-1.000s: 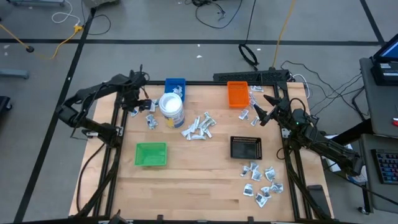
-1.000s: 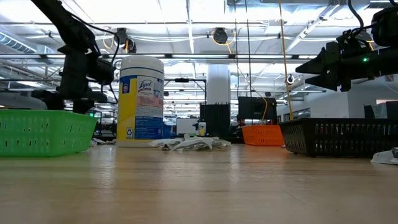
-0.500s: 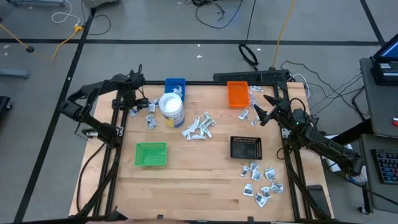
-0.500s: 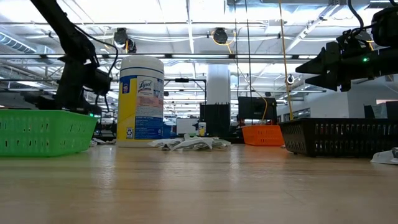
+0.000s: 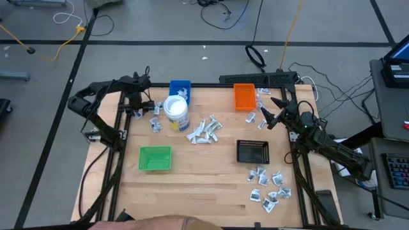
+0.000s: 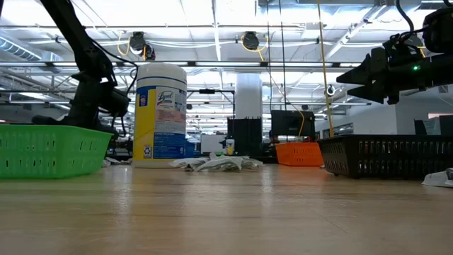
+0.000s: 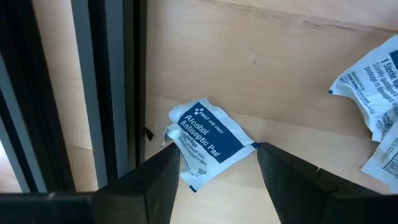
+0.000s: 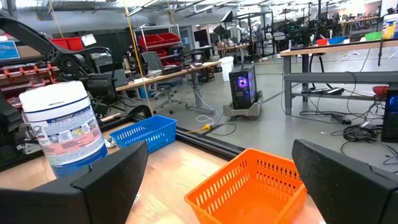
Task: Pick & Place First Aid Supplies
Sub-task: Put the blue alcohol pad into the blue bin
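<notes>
The first aid supplies lie on the wooden table in loose groups: a pile [image 5: 204, 131] at the middle, a cluster [image 5: 270, 188] at the near right, and a few packets near the far left corner. One of these is a white packet with a blue label [image 7: 208, 140], lying flat by the table's left frame rail. My left gripper [image 7: 217, 152] [image 5: 136, 110] points down over it, open, one finger on either side of it. My right gripper [image 5: 271, 116] [image 8: 217, 186] hangs open and level above the table's right side, holding nothing. My left gripper comes at the blue-labelled packet from above with its fingers spread. One fingertip [image 7: 169, 155] overlaps the packet's edge [image 7: 180, 146] in the wrist view. I cannot tell whether it touches the packet, which lies flat on the table.
A white tub with a blue label [image 5: 176, 112] stands close by the left gripper, toward the table's right. A blue tray [image 5: 180, 87] and an orange tray [image 5: 243, 96] stand at the far edge. A green tray [image 5: 155, 158] and a black tray [image 5: 253, 151] sit nearer. The black frame rail [image 7: 118, 87] runs right beside the packet.
My left gripper has come down toward the table at the far left corner, over the blue-labelled packet, rolling a little about its own axis. Its fingers have stayed open. The packets have not moved.
</notes>
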`<state>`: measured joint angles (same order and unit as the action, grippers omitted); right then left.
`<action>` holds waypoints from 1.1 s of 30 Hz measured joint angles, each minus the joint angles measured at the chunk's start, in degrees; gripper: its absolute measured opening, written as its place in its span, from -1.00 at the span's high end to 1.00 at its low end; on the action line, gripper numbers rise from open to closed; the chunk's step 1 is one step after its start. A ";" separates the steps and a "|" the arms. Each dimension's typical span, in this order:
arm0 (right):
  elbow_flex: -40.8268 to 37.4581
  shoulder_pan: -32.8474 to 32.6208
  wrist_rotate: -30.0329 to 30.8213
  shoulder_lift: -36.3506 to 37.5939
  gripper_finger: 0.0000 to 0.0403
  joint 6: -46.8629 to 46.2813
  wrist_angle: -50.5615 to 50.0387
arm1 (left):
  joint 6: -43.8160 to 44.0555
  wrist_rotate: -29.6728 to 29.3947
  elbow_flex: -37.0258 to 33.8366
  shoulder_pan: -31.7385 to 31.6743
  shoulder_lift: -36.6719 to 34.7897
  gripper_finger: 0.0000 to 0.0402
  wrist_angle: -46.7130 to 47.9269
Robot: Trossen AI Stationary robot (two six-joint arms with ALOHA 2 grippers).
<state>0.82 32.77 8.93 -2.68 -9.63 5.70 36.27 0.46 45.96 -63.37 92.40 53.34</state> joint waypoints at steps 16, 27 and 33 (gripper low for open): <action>0.02 0.01 0.00 -0.01 -0.95 0.00 0.01 | -2.71 2.70 -0.05 0.45 0.13 0.95 -1.09; 0.02 0.00 0.00 -0.02 -0.95 0.00 -0.01 | -3.15 2.24 6.53 -0.40 -3.56 0.98 6.90; 0.02 0.01 -0.01 0.00 -0.95 0.00 0.01 | -1.55 1.64 13.49 -1.04 -3.87 0.99 13.70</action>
<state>0.84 32.79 8.92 -2.68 -9.63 5.72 34.72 2.10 59.45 -64.41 88.53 67.04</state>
